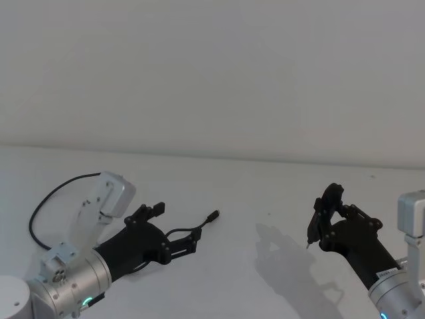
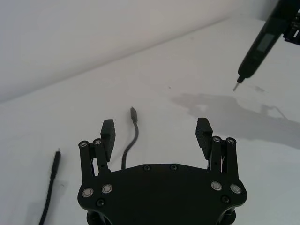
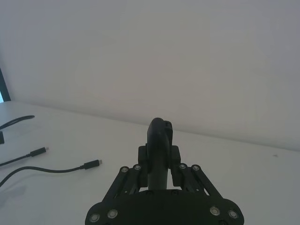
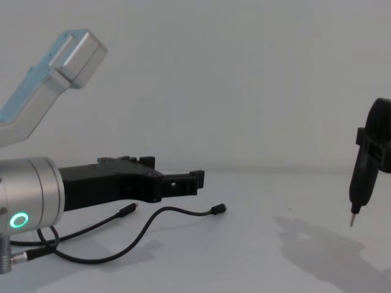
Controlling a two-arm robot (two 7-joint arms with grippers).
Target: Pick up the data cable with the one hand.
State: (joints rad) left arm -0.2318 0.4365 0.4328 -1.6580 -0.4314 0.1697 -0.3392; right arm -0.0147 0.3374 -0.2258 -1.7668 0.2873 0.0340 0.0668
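Left claw [image 2: 155,126] spread wide, empty, above data cable [image 2: 131,140], right claw [image 3: 159,159] clamping pointed tool [image 4: 361,183]

left gripper [image 4: 174,170], fingers apart, over data cable [image 4: 177,210]; right gripper [image 4: 370,154] grips pen tool [image 4: 358,188]

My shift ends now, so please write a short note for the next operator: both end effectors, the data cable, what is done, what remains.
Left end effector: open, hovering just above the data cable, not gripping it.
Right end effector: shut on a pen-like tool, raised above the table, off to the right.
The data cable lies on the table.
Done: approach. Left to do: lower, close, lift.
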